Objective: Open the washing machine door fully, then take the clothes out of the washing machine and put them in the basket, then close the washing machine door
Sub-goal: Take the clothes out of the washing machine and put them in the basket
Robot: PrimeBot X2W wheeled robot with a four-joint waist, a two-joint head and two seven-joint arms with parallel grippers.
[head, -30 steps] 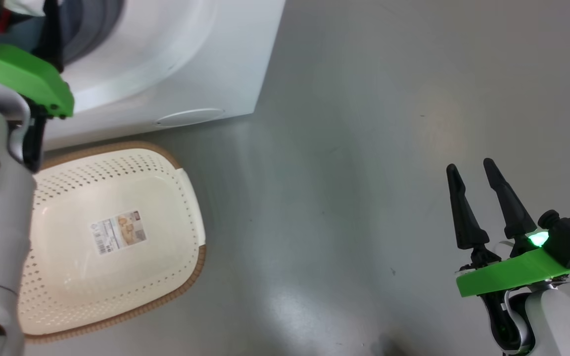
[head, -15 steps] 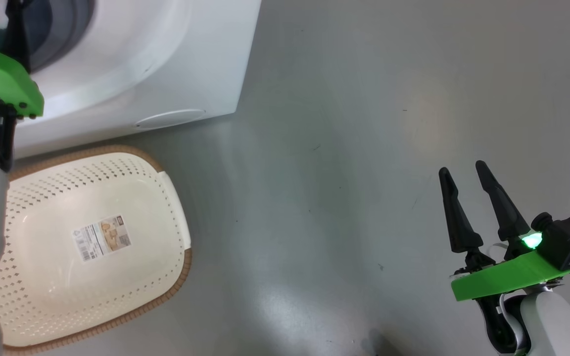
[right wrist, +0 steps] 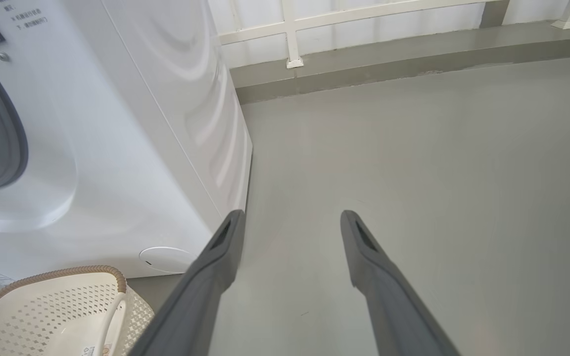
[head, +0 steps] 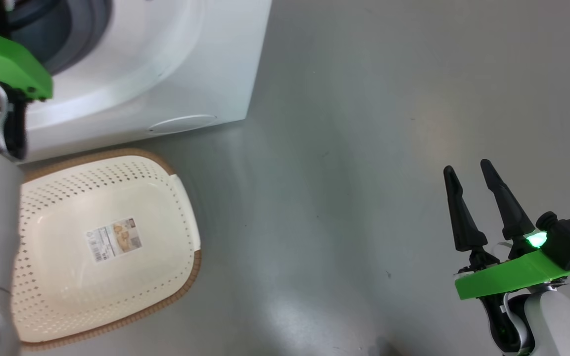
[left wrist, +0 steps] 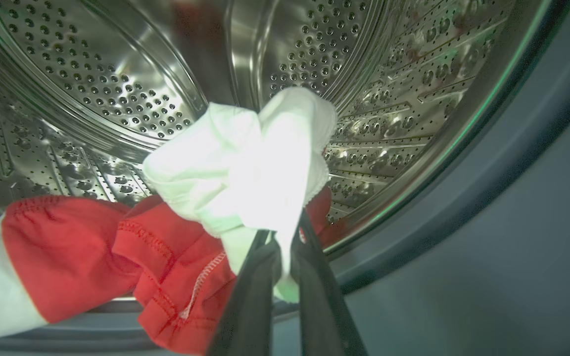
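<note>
The left hand point(left wrist: 282, 237) pinches the white cloth point(left wrist: 245, 163) inside the drum point(left wrist: 117, 89), the right hand point(head: 468, 167) gapes, and the label point(head: 113, 240) in the basket point(head: 181, 277) is illegible.

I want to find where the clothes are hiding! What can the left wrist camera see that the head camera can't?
The left wrist view gives you the shiny steel drum full of holes, and the left gripper pinching a white cloth, with a red garment next to it. The head view gives you instead the cream basket with a paper label on its bottom, and the right gripper open above the grey floor. Both show the washing machine's grey door seal.
</note>
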